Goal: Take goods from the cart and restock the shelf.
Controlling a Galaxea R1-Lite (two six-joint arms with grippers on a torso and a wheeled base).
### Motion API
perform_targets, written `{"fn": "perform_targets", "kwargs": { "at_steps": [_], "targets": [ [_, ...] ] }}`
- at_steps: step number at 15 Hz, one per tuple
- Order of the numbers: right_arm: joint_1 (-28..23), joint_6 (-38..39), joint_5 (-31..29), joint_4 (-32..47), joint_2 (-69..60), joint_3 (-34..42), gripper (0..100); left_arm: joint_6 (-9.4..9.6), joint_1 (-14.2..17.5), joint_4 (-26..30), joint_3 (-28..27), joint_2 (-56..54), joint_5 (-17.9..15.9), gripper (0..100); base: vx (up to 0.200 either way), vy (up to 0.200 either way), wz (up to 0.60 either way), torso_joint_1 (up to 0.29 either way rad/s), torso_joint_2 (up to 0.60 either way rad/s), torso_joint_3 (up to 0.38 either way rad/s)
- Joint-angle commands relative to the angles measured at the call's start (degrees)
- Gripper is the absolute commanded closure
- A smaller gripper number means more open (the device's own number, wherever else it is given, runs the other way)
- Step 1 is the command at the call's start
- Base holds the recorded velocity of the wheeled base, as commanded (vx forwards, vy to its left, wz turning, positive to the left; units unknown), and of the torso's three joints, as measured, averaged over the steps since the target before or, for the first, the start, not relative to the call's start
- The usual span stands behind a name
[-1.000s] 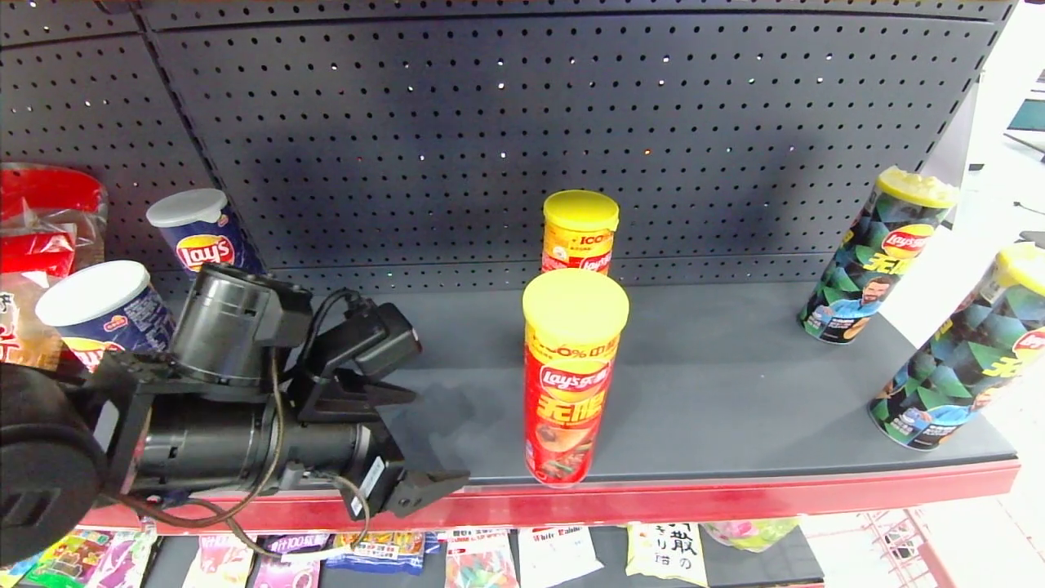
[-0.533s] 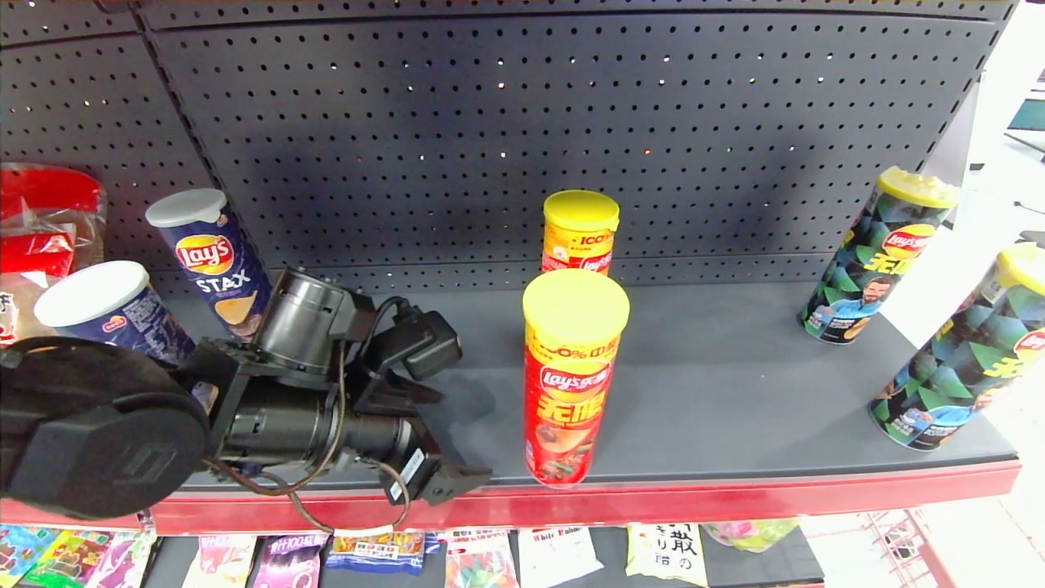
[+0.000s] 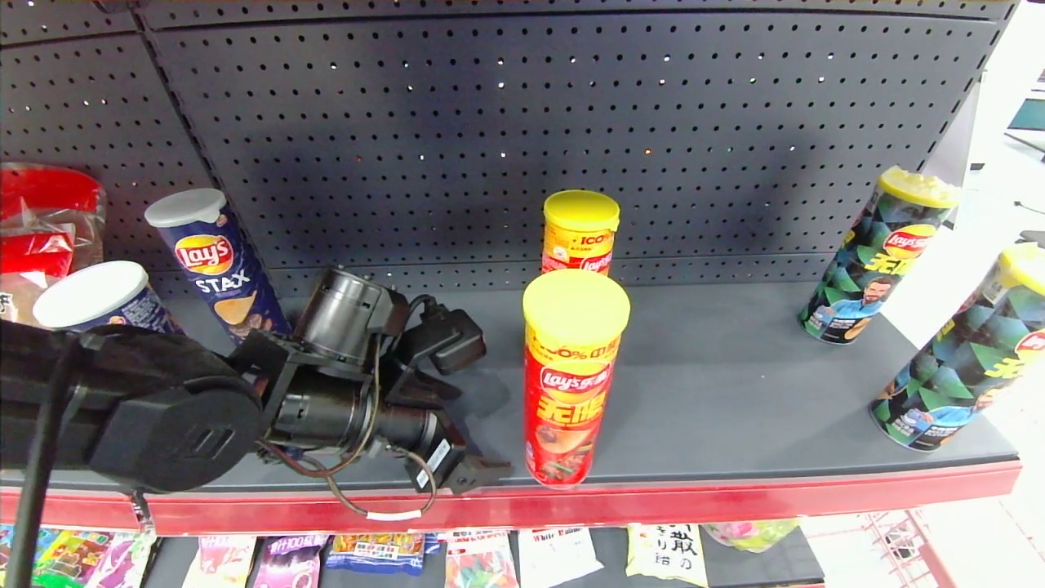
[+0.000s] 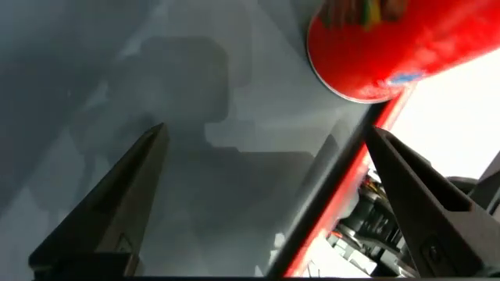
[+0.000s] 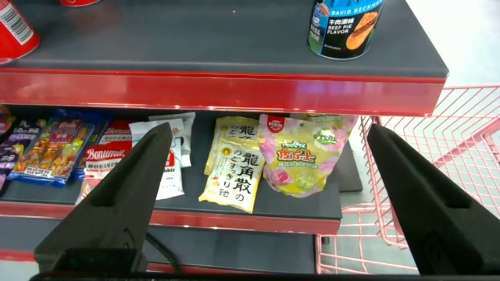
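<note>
Left tool (image 3: 467,430) spread wide, empty, beside red can (image 3: 571,384) on shelf (image 3: 735,384); right tool (image 5: 269,129) spread, empty

six cans in three pairs on one shelf (image 3: 718,384), packets beneath

a middle front can (image 3: 571,384) is set at the shelf's edge, with a middle back can (image 3: 580,233) behind it by the back panel (image 3: 490,122). at the left a left back can (image 3: 214,257) is placed behind a left front can (image 3: 94,298); at the right end a right back can (image 3: 882,257) is placed behind a right front can (image 3: 955,351). the left gripper (image 3: 472,429) is held over the shelf, just left of the middle front can. packets (image 3: 482,559) are laid on the lower shelf (image 3: 775,567), with a cart (image 3: 898,531) at its right.
</note>
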Motion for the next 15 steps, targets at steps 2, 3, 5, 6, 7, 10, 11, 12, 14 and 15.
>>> {"fn": "perform_targets", "kwargs": {
  "at_steps": [2, 3, 5, 6, 7, 10, 11, 12, 14, 15],
  "targets": [
    [0.0, 0.0, 0.0, 0.0, 0.1, 0.0, 0, -0.01, -0.2, 0.0, -2.0, 2.0, 0.0, 0, 0.0, 0.0, 0.0, 0.0, 0.0, 0.0],
    [0.0, 0.0, 0.0, 0.0, 0.0, 0.0, 0, -0.01, -0.3, 0.0, -2.7, 2.5, 0.0, 0, 0.0, 0.0, 0.0, 0.0, 0.0, 0.0],
    [0.0, 0.0, 0.0, 0.0, 0.1, 0.0, 0, -0.01, -0.2, 0.0, -3.8, 3.4, 0.0, 0, 0.0, 0.0, 0.0, 0.0, 0.0, 0.0],
    [0.0, 0.0, 0.0, 0.0, 0.1, 0.0, 0, 0.08, -0.2, 0.0, -4.2, 3.5, 0.0, 0, 0.0, 0.0, 0.0, 0.0, 0.0, 0.0],
    [0.0, 0.0, 0.0, 0.0, 0.1, 0.0, 0, -0.01, -0.3, 0.0, -4.3, 3.7, 0.0, 0, 0.0, 0.0, 0.0, 0.0, 0.0, 0.0],
    [0.0, 0.0, 0.0, 0.0, 0.1, 0.0, 0, -0.01, -0.3, 0.0, -4.7, 4.2, -0.1, 0, 0.0, 0.0, 0.0, 0.0, 0.0, 0.0],
    [0.0, 0.0, 0.0, 0.0, 0.1, 0.0, 0, -0.01, -0.2, 0.0, -4.8, 4.2, -0.1, 0, 0.0, 0.0, 0.0, 0.0, 0.0, 0.0],
    [0.0, 0.0, 0.0, 0.0, 0.0, 0.0, 0, -0.01, -0.2, 0.0, -4.7, 4.2, -0.1, 0, 0.0, 0.0, 0.0, 0.0, 0.0, 0.0],
    [0.0, 0.0, 0.0, 0.0, 0.1, 0.0, 0, -0.01, -0.2, 0.1, -4.8, 4.4, -0.1, 0, 0.0, 0.0, 0.0, 0.0, 0.0, 0.0],
    [0.0, 0.0, 0.0, 0.0, 0.0, 0.0, 0, -0.01, -0.3, 0.1, -5.1, 4.6, -0.1, 0, 0.0, 0.0, 0.0, 0.0, 0.0, 0.0]
  ]
}}
